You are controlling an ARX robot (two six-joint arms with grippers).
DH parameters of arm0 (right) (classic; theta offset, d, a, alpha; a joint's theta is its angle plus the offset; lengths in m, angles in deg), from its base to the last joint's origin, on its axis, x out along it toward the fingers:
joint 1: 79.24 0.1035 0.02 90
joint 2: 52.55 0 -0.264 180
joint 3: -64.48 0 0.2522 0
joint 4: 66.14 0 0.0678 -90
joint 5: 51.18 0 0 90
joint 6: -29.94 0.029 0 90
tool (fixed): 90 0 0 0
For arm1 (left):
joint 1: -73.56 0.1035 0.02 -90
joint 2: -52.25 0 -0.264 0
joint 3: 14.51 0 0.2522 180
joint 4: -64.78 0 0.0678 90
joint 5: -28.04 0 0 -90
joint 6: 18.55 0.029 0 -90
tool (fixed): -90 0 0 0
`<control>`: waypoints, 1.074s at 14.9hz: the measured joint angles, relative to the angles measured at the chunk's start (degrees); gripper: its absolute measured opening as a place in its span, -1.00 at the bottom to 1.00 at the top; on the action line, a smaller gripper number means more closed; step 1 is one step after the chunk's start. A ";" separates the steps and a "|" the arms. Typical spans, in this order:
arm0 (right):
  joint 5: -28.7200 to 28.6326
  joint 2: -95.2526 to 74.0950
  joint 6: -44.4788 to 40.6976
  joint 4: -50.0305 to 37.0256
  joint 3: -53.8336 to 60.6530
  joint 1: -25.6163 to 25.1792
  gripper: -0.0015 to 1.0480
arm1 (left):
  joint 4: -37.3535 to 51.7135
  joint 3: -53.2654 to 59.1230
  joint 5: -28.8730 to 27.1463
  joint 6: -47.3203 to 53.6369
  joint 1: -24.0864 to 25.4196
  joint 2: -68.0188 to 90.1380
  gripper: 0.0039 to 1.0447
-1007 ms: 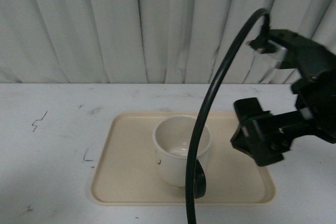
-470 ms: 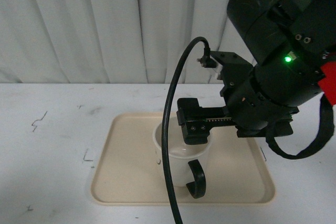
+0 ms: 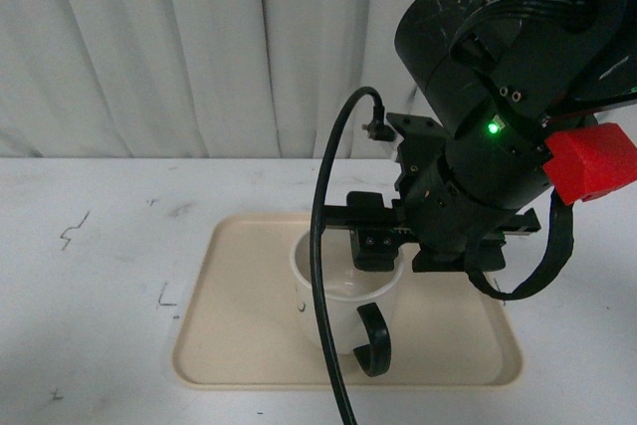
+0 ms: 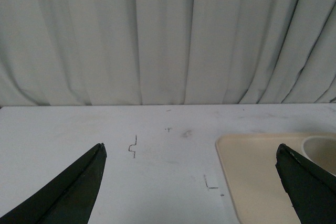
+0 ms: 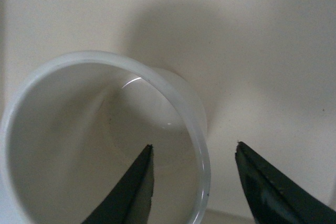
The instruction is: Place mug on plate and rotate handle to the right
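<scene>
Open right fingers (image 5: pixel 265 195) astride mug (image 5: pixel 68 140) wall

White scuffed table (image 3: pixel 90 296), beige plate (image 3: pixel 239 291) lying flat on it

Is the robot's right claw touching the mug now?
Apart. The right wrist view shows the right gripper open astride the mug rim, one jaw inside, one outside, with bare space on both sides of the wall.

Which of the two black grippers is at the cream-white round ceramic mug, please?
The right gripper, its open jaws straddling the mug's rim; the left gripper hangs over the white table.
</scene>
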 joint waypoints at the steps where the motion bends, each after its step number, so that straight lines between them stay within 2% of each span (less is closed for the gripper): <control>1: 0.26 -0.20 0.52 0.50 0.04 0.31 -0.64 | 0.00 0.00 0.00 0.00 0.00 0.00 0.88; 2: -0.81 2.43 -4.39 4.98 -0.63 -0.92 -0.94 | 0.02 0.00 0.00 0.00 0.00 0.00 0.88; 7: -1.49 2.54 -15.96 9.14 -6.80 -3.54 -0.94 | 0.00 0.00 0.00 0.00 0.00 0.00 0.88; 9: -3.06 2.29 -30.69 9.20 -10.21 -4.66 -0.94 | 0.00 0.00 0.00 0.00 0.00 0.00 0.88; 10: -6.84 1.55 -39.36 8.94 -11.10 -4.66 -0.94 | 0.00 0.00 0.00 0.00 0.00 0.00 0.88; 11: -9.75 -1.01 -51.30 12.35 -13.46 -5.01 -0.94 | 0.02 0.00 0.00 -0.02 0.00 0.00 0.88; 12: -10.12 -7.45 -68.22 20.13 -19.10 -4.48 -0.94 | 0.02 0.00 0.00 0.00 0.00 0.00 0.88; 13: -10.67 -10.71 -71.54 23.39 -24.35 -2.58 -0.94 | 0.02 0.00 0.00 0.00 0.00 0.00 0.88; 16: -9.60 -11.96 -71.58 25.44 -25.99 -1.46 -0.94 | 0.00 0.00 0.02 0.00 0.00 0.00 0.88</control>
